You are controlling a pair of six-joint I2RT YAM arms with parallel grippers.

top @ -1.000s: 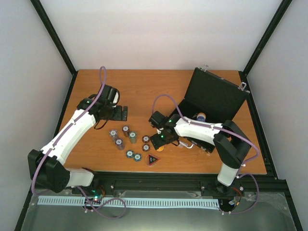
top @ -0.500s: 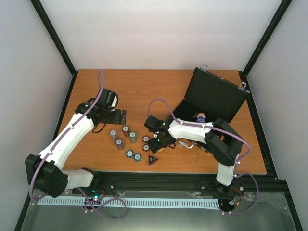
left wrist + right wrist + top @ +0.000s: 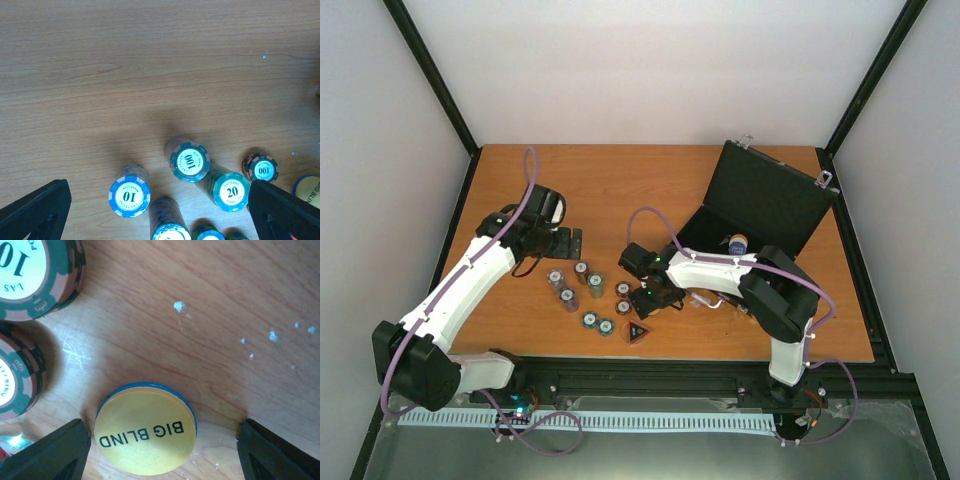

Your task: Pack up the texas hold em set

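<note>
Yellow-faced, blue-rimmed disc (image 3: 145, 435) lay flat on the table (image 3: 620, 180), lettering upside down in the wrist view, between the right gripper's (image 3: 648, 297) wide-spread jaws, not gripped. Left gripper (image 3: 570, 240) hung fully spread, empty, above upright chip stacks (image 3: 189, 160). Black case (image 3: 760, 200) stood open far right, long axis diagonal, lid's inside facing near-left.

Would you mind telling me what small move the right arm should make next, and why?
Probably lower a little and close the right end effector on the BIG BLIND disc: it lies flat on the table between the open fingers, not yet gripped, and the case stands open for it.
</note>
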